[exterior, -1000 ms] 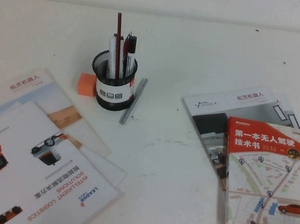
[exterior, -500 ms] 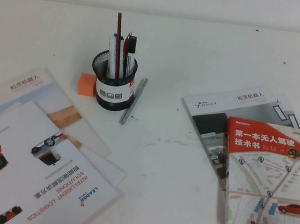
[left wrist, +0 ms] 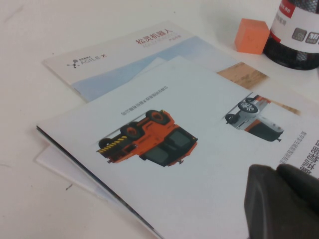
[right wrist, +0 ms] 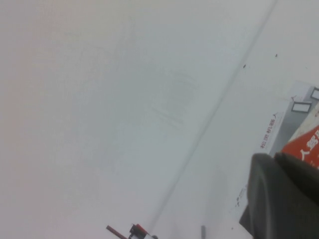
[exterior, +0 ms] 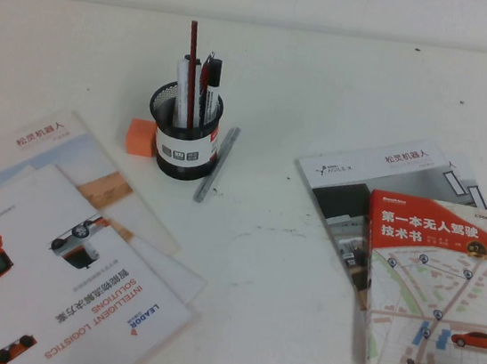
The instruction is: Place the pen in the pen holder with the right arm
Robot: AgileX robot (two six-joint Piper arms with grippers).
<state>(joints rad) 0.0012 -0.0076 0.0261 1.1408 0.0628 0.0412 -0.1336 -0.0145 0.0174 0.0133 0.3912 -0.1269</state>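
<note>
The pen (exterior: pixel 217 164) lies flat on the table (exterior: pixel 329 77), just beside the pen holder (exterior: pixel 184 143) on its right, its far end close against the holder's side and its near end angled toward the robot. The holder stands upright and already carries a long dark red pencil (exterior: pixel 191 58) and some capped pens (exterior: pixel 211 74). An orange block (exterior: pixel 142 136) sits just on the holder's left.

Neither arm shows in the high view. The right gripper (right wrist: pixel 286 199) appears only as a dark bulk at the corner of its own wrist view, held above the table near the red-covered book (exterior: pixel 432 283), well apart from the pen; whether its fingers are apart or together I cannot tell. The left gripper (left wrist: pixel 281 201) hangs over the brochures (exterior: pixel 62 266) on the robot's left side, and the state of its fingers cannot be told either.

By the look of it the task has not begun: the pen is untouched and the reach is the step in hand. The next move calls for the right arm to travel across toward the holder, come down over the pen's near half, clear of the holder's wall, with fingers spread across the slim barrel, and close. A thin round barrel lying on a hard surface may roll or slip, so a square, low grip seems needed.
</note>
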